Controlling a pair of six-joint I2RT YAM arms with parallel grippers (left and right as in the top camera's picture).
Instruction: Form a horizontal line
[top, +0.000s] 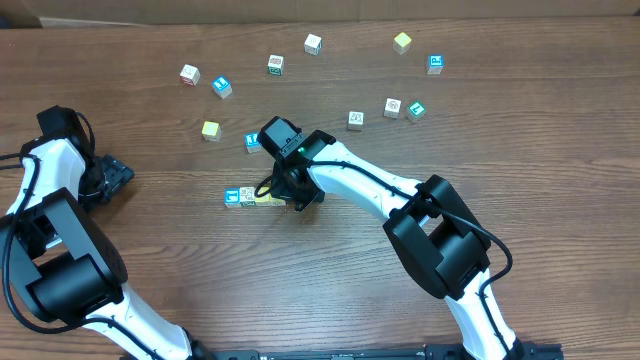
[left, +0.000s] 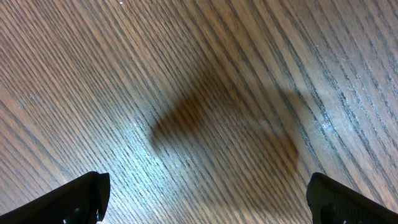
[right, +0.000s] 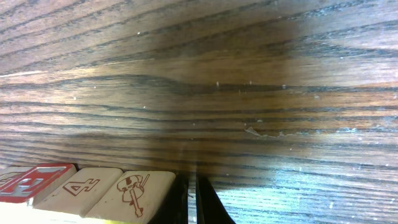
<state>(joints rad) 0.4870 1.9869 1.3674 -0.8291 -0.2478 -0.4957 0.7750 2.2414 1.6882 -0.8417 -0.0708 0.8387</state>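
The horizontal line lies at the table's middle in the overhead view: a blue-faced cube (top: 232, 196), a white printed cube (top: 247, 195) and a pale yellow cube (top: 264, 199), touching. Its right end is hidden under my right gripper (top: 296, 198). In the right wrist view the shut, empty fingers (right: 191, 202) stand right beside a cube with a violin drawing (right: 134, 193); a cube marked 4 (right: 81, 186) and a red-faced cube (right: 28, 183) follow to its left. My left gripper (top: 115, 178) is open at the far left, over bare wood (left: 205, 199).
Loose cubes lie across the far half: white (top: 190, 74), blue (top: 221, 86), white (top: 276, 64), white (top: 313, 44), yellow (top: 402, 42), blue (top: 435, 64), white (top: 392, 106), teal (top: 416, 110), white (top: 356, 120), yellow (top: 210, 130), blue (top: 252, 141).
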